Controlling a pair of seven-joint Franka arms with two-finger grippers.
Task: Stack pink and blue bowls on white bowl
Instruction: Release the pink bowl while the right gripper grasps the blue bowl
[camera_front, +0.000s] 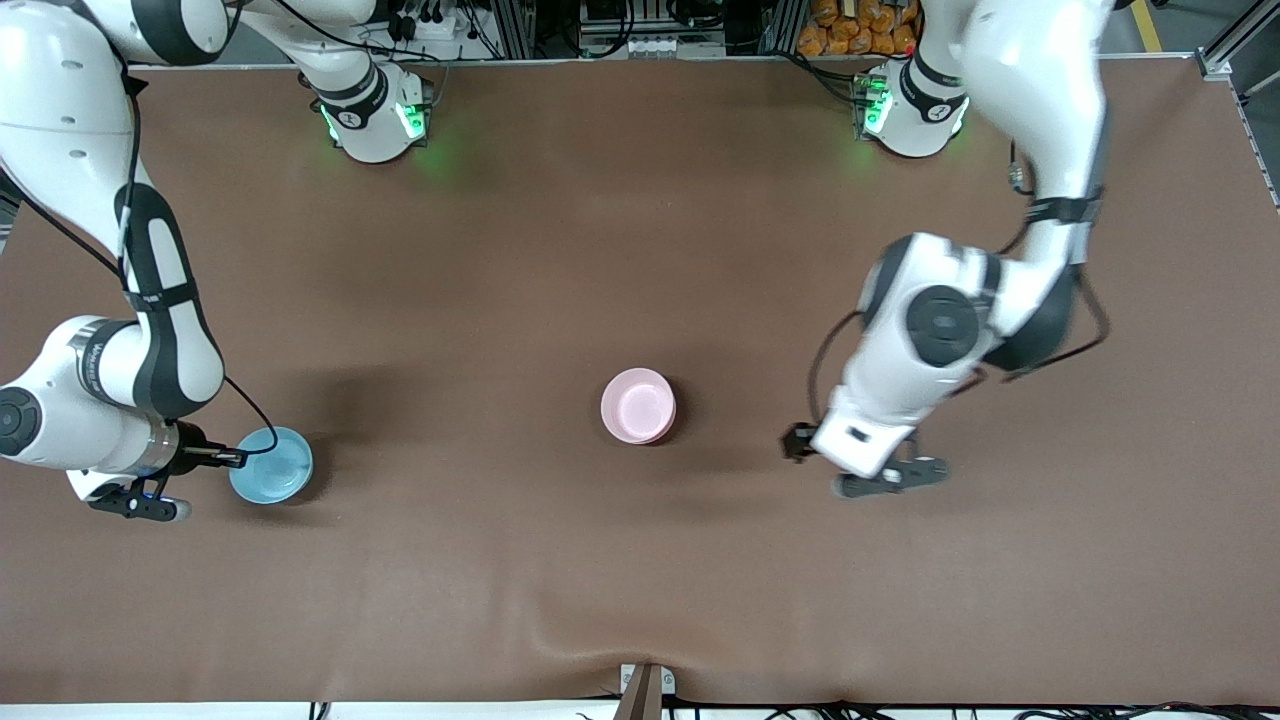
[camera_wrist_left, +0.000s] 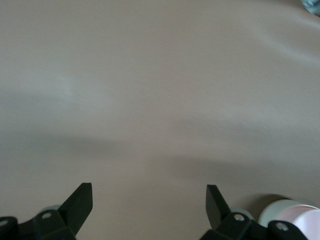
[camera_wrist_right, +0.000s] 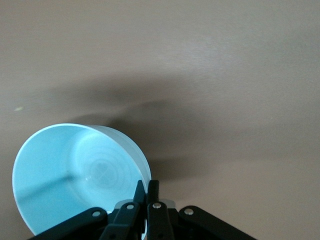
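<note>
The light blue bowl (camera_front: 272, 465) is at the right arm's end of the table. My right gripper (camera_front: 232, 458) is shut on its rim; in the right wrist view the closed fingertips (camera_wrist_right: 148, 186) pinch the rim of the blue bowl (camera_wrist_right: 75, 175), which looks tilted. The pink bowl (camera_front: 638, 404) stands at the table's middle. In the left wrist view it (camera_wrist_left: 309, 221) sits in the white bowl (camera_wrist_left: 278, 209), whose wall shows under it. My left gripper (camera_front: 890, 478) is open and empty over bare table, beside the pink bowl toward the left arm's end (camera_wrist_left: 149, 197).
The brown table cloth (camera_front: 640, 250) has a fold near the front edge. A metal bracket (camera_front: 645, 686) sits at the middle of that edge. The two arm bases (camera_front: 375, 115) (camera_front: 912, 112) stand along the edge farthest from the camera.
</note>
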